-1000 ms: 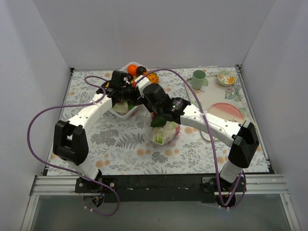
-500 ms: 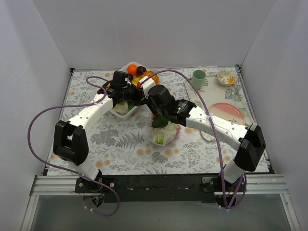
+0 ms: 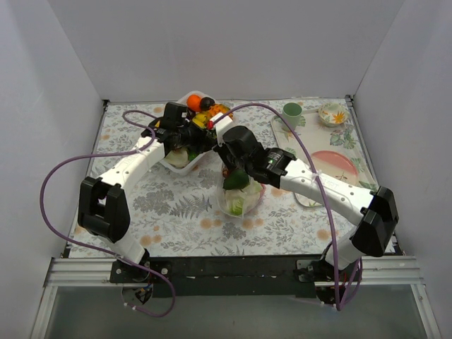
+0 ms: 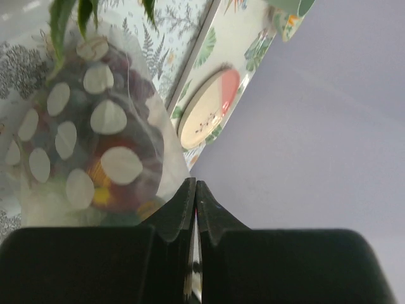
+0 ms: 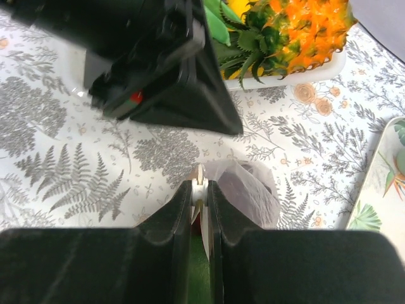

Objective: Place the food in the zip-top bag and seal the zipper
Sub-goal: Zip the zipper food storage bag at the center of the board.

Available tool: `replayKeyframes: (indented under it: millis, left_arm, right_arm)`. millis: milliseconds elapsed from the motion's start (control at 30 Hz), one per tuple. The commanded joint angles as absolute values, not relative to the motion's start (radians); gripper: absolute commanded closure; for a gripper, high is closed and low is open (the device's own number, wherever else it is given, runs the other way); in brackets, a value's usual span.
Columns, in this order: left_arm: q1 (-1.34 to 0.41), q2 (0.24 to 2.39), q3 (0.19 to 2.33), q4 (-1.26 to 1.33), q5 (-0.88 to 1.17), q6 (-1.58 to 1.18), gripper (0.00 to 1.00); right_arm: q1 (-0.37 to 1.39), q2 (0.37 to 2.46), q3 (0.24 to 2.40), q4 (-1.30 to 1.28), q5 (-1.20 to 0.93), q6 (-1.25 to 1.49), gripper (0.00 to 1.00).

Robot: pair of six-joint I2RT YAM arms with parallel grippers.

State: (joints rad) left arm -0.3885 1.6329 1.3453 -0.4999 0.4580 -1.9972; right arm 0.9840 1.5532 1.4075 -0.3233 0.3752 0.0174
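The clear zip-top bag (image 3: 240, 198) stands on the floral cloth at the table's middle, with food (image 3: 235, 203) showing through it: pale green-white leaves, a dark green avocado, something red. In the left wrist view the bag (image 4: 95, 126) shows dark purple and red pieces behind white spots. My left gripper (image 3: 214, 140) (image 4: 195, 187) is shut on nothing, just clear of the bag's mouth. My right gripper (image 3: 229, 168) (image 5: 200, 187) is shut on the white zipper strip (image 5: 200, 176) at the bag's mouth, next to the left gripper (image 5: 158, 63). The bag's film (image 5: 247, 190) bulges to the right of the jaws.
A white food tray (image 3: 182, 167) at the back middle holds a toy pineapple (image 3: 222, 113) (image 5: 297, 25) and an orange fruit (image 3: 193, 103). At the right, a patterned serving tray (image 3: 300, 141) carries a green cup (image 3: 292, 110) and a pink plate (image 3: 333, 167). A small bowl (image 3: 331, 113) sits beyond.
My right arm's elbow and forearm have swung to the right, with the gripper still at the bag's mouth. The bag now stands narrower and more upright. The left arm has barely moved.
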Motion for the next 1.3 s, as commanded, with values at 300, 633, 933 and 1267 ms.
replayKeyframes:
  millis: [300, 633, 933, 1267]
  left_arm:
    - [-0.359, 1.568, 1.356, -0.468, 0.406, -1.98, 0.81]
    - [-0.339, 1.46, 1.255, -0.482, 0.422, -2.011, 0.48]
    - [-0.328, 1.393, 1.232, -0.531, 0.445, -2.059, 0.51]
    - [-0.327, 1.322, 1.187, -0.588, 0.391, -2.097, 0.56]
  right_arm:
    - [0.996, 1.482, 1.402, -0.327, 0.286, 0.002, 0.91]
    - [0.968, 1.445, 1.402, -0.296, 0.023, -0.083, 0.91]
    - [0.945, 1.468, 1.443, -0.316, -0.034, -0.124, 0.92]
    - [0.939, 1.488, 1.453, -0.301, -0.035, -0.137, 0.92]
